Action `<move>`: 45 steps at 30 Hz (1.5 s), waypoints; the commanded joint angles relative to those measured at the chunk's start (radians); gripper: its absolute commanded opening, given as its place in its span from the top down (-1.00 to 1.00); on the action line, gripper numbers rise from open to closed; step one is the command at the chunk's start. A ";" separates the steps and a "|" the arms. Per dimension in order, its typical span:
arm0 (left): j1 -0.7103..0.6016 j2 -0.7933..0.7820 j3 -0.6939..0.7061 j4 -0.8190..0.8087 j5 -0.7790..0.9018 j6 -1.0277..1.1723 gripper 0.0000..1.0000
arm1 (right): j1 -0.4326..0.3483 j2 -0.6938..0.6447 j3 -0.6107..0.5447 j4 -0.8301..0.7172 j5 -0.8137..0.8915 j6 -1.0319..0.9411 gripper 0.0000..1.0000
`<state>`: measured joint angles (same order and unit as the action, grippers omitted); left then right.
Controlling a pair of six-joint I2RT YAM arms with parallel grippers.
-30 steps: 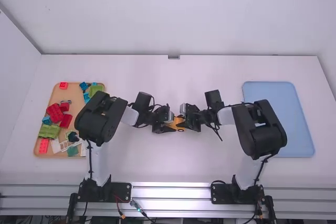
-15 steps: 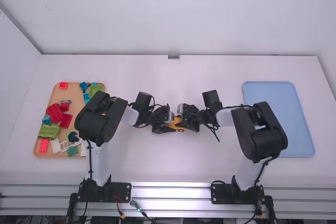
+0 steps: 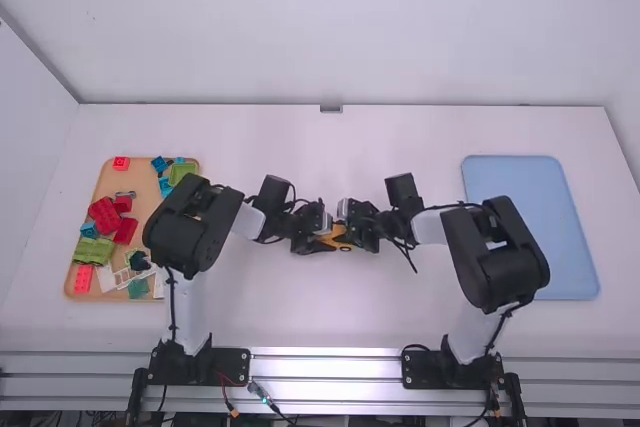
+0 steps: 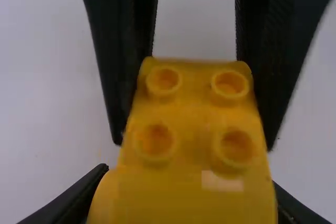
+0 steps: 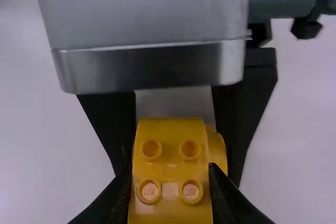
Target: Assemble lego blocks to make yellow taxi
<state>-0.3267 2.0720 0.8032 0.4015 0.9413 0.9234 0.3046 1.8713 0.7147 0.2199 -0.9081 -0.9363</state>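
Between the two arms, in the high view, a yellow lego piece point(image 3: 338, 233) with a small dark wheel-like round on its near side is gripped from both sides. My left gripper point(image 3: 322, 238) holds it from the left and my right gripper point(image 3: 352, 234) from the right. In the left wrist view, the fingers of my left gripper point(image 4: 184, 195) flank the studded yellow piece point(image 4: 194, 182), and the other gripper's fingers pinch its far end. My right gripper point(image 5: 170, 184) is shut on the yellow piece point(image 5: 170, 171) in the right wrist view; its four studs are in plain view.
An orange-brown tray point(image 3: 75, 296) at the left holds red, green, blue and white lego parts. A light blue tray point(image 3: 530, 227) lies at the right, partly behind the right arm. The white table point(image 3: 330, 312) extends around both grippers.
My right gripper has shifted slightly left, closer to my left gripper and over the yellow piece. The left arm has stayed in place.
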 commanded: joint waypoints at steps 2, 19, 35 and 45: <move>-0.013 0.006 0.007 -0.008 0.010 -0.015 0.42 | -0.043 0.024 -0.028 -0.013 0.013 -0.005 1.00; -0.014 0.006 0.007 -0.024 0.016 -0.013 0.56 | -0.008 0.027 -0.052 0.038 -0.010 -0.011 1.00; -0.014 0.006 0.007 -0.027 0.014 -0.011 0.57 | 0.017 0.068 -0.039 0.064 0.096 0.059 1.00; -0.014 0.006 0.007 -0.026 0.014 -0.011 0.61 | 0.016 0.124 0.002 0.004 0.147 0.065 1.00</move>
<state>-0.3187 2.0720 0.8059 0.3870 0.9440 0.9409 0.3046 1.9217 0.7292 0.2543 -0.9421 -0.9081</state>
